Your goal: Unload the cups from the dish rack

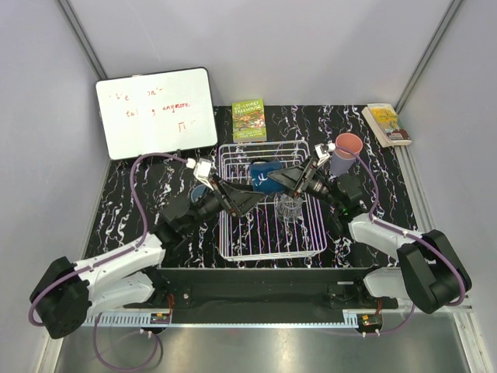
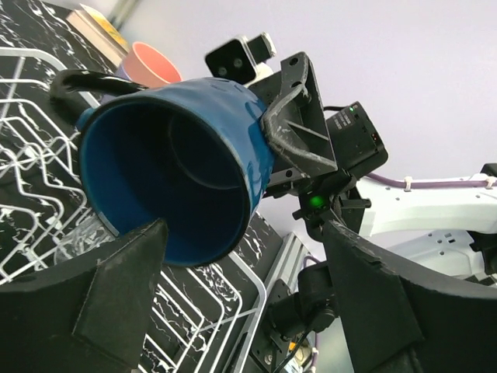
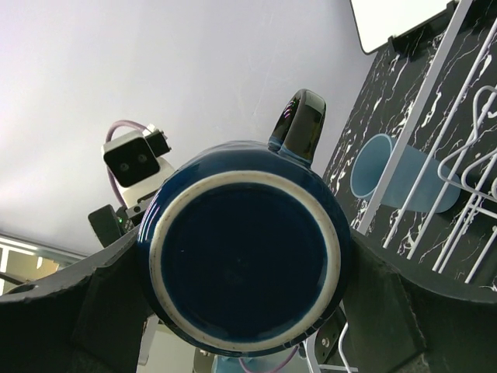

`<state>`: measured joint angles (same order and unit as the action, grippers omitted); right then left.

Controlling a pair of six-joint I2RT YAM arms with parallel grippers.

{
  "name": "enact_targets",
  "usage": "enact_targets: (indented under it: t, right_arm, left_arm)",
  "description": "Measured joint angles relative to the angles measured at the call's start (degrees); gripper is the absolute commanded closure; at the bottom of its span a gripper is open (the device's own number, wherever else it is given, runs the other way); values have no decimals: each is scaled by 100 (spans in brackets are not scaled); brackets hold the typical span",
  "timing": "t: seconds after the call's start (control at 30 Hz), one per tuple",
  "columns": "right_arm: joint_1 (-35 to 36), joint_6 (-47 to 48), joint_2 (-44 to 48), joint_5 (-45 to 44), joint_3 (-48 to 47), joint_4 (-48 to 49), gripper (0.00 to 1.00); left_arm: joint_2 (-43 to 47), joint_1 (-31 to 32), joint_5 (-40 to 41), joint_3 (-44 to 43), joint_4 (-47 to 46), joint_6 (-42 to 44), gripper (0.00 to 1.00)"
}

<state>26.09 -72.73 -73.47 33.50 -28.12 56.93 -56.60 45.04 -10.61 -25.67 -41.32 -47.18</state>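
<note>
My right gripper (image 1: 286,180) is shut on a dark blue cup (image 1: 266,177) with a handle and holds it on its side above the white wire dish rack (image 1: 233,249). In the right wrist view the cup's base (image 3: 245,264) fills the space between both fingers. My left gripper (image 2: 245,264) is open at the cup's mouth (image 2: 171,171), its left finger (image 2: 128,272) just under the rim. A clear glass (image 1: 289,208) stands in the rack. A light blue cup (image 1: 199,192) stands left of the rack. A pink cup (image 1: 347,144) sits in a lavender one (image 1: 342,165) to the right.
A whiteboard (image 1: 155,113) leans at the back left. A green book (image 1: 249,120) lies behind the rack and another book (image 1: 386,124) at the back right corner. Both arms cross over the rack's middle.
</note>
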Motion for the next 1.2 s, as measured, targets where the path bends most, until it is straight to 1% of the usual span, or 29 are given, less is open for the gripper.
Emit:
enact_targets:
  t: [0.07, 0.17, 0.2, 0.27, 0.4, 0.43, 0.47, 0.5, 0.53, 0.63, 0.7, 0.73, 0.77, 0.8, 0.83, 0.87, 0.97, 1.0, 1.03, 1.2]
  right_arm:
    - [37, 35, -2, 28, -20, -24, 100]
    - [120, 98, 0, 68, -94, -122, 100]
    - [149, 129, 2, 72, -122, -170, 100]
    - [186, 175, 7, 76, -153, -249, 100]
    - [243, 227, 11, 125, -166, -354, 100]
    - [264, 243, 11, 151, -175, -374, 100]
    - [286, 245, 11, 173, -188, -391, 100]
    - [313, 256, 11, 175, -201, -415, 100]
    - [330, 271, 11, 177, -219, -435, 100]
    - [332, 17, 42, 227, -254, -352, 100]
    - [332, -2, 103, 210, -315, -356, 100]
    - [332, 7, 127, 205, -330, -389, 96]
    - [332, 31, 160, 203, -337, -444, 79]
    - [332, 48, 201, 205, -337, -529, 67]
    - [337, 85, 251, 212, -337, -627, 57]
    - [341, 133, 315, 210, -341, -745, 37]
    - [345, 308, 586, 164, -411, -1215, 14]
    - [348, 376, 695, 146, -455, -1390, 3]
    - [358, 439, 778, 138, -503, -1545, 0]
    - [498, 1113, 1226, -17, -859, -2732, 0]
  left_arm:
    - [-105, 48, -22, -79, -2, 22, 20]
    - [-208, 85, -52, -170, -17, 52, 31]
    - [-232, 96, -61, -186, -31, 68, 37]
    - [-271, 109, -81, -225, -28, 94, 42]
    - [-334, 129, -118, -317, 20, 162, 60]
    - [-356, 138, -131, -352, 68, 184, 72]
    - [-382, 144, -155, -389, 120, 203, 79]
    - [-411, 151, -175, -426, 181, 227, 93]
    - [-435, 155, -240, -466, 225, 240, 100]
    - [-426, 155, -400, -584, 212, 101, 100]
    - [-422, 162, -415, -680, 251, 151, 100]
    - [-413, 166, -415, -699, 269, 170, 100]
    - [-389, 166, -411, -699, 297, 177, 100]
    - [-363, 173, -409, -699, 354, 173, 100]
    - [-334, 179, -409, -702, 415, 170, 100]
    - [-306, 188, -409, -713, 505, 168, 100]
    - [-225, 221, -415, -861, 866, 160, 100]
    - [-192, 234, -415, -896, 929, 166, 100]
    - [-142, 254, -413, -938, 1014, 168, 100]
    - [205, 345, -350, -1115, 1722, 361, 100]
